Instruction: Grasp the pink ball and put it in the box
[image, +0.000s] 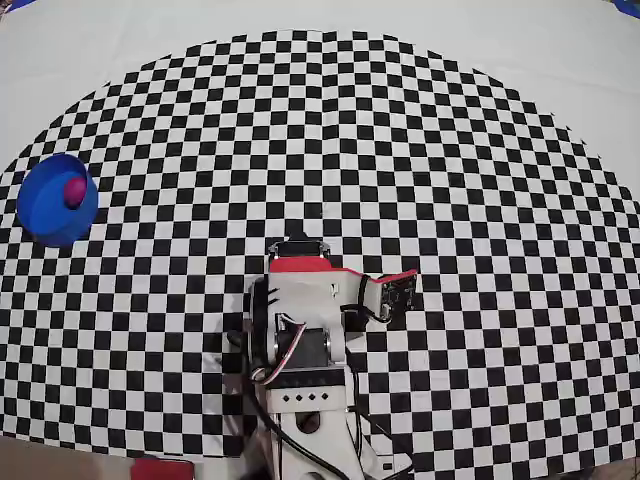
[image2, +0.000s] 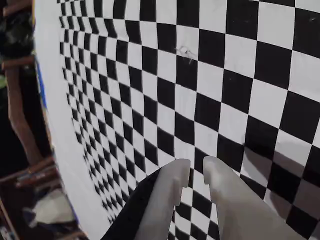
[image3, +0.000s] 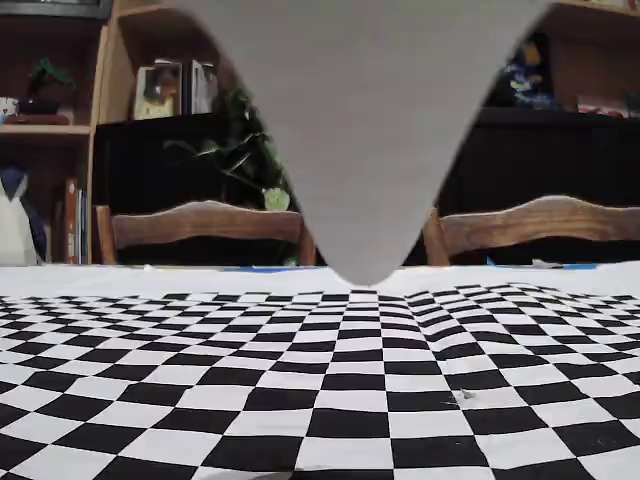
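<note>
In the overhead view the pink ball (image: 75, 190) lies inside the round blue box (image: 42, 215) at the far left of the checkered mat. The arm (image: 300, 320) is folded back at the bottom centre, far from the box. In the wrist view my gripper (image2: 196, 169) hangs over bare checker squares. Its two white fingers (image2: 167, 192) are empty and drawn together, with only a narrow slit between the tips. Neither ball nor box shows in the wrist view or the fixed view.
The checkered mat (image: 400, 150) covers the white table. In the fixed view a blurred grey wedge (image3: 360, 130) hangs from the top centre, with wooden chairs (image3: 200, 225) and shelves beyond the table's far edge.
</note>
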